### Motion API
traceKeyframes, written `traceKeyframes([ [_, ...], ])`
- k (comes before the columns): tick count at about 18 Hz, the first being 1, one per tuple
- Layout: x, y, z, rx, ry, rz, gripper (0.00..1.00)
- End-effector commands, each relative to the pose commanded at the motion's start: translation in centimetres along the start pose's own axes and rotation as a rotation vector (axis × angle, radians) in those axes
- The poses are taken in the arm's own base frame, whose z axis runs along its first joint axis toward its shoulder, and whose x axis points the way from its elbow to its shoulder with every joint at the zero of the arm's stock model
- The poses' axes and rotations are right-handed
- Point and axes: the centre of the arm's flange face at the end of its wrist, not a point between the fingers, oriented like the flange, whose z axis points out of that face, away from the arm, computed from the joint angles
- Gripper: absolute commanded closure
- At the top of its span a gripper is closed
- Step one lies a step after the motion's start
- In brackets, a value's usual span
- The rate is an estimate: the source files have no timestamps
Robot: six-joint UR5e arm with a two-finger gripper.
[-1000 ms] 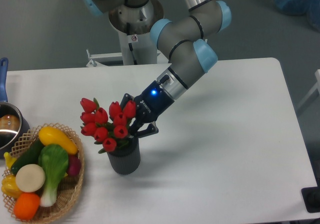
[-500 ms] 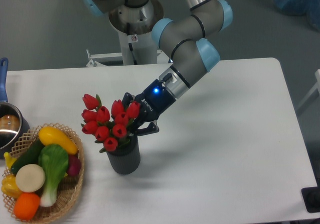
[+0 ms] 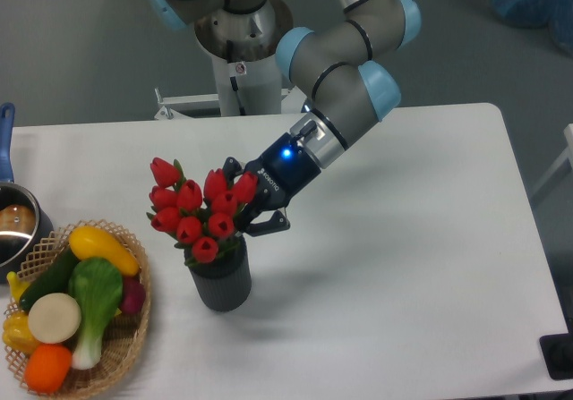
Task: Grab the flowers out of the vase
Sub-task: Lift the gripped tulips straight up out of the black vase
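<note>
Smooth red tulip flowers (image 3: 199, 212) have risen, clenched in claw (image 3: 243, 210), above ribbed cylindrical vase (image 3: 220, 280)

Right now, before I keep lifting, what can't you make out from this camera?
- Tool tips: hidden behind the flowers, so the grip is unconfirmed.
- Stems: hidden by leaves and the vase; can't tell if they've cleared the mouth.
- Pot: cut off by the left edge.
</note>
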Motion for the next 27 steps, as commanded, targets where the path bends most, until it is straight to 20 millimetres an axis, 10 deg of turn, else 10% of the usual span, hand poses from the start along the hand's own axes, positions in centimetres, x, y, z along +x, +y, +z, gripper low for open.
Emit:
traceKeyframes([
  [27,0.8,-12.3,-4.9,0.021,-0.098,-0.139,0.70],
])
